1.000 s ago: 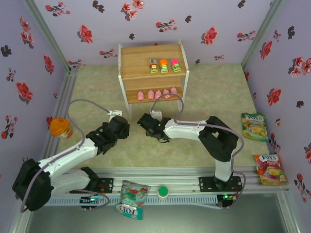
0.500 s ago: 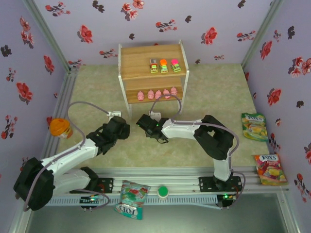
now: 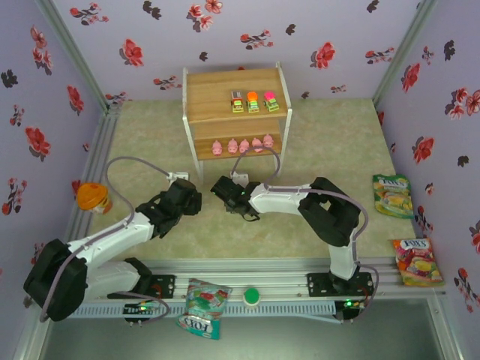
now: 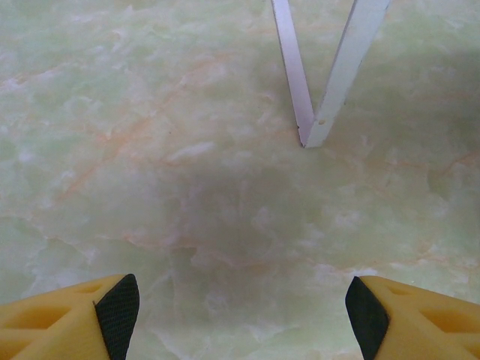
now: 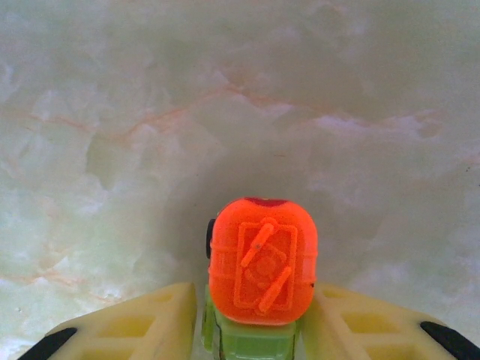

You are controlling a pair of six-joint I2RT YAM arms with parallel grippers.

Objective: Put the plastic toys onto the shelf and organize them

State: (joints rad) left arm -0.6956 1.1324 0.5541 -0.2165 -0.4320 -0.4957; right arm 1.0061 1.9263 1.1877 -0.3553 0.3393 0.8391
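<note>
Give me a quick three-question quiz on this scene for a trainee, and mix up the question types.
1. True or false: five pigs stand on the lower board of the shelf.
2. How many cars are on the top board?
3. What sits between the right jaws? A: a pig. B: the orange-topped car. C: a snack bag.
Key: 1 true; 2 three; 3 B.

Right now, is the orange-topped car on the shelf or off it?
Off. The orange-topped car sits between the fingers of the right pincer, over the marbled table, away from the shelf.
</note>
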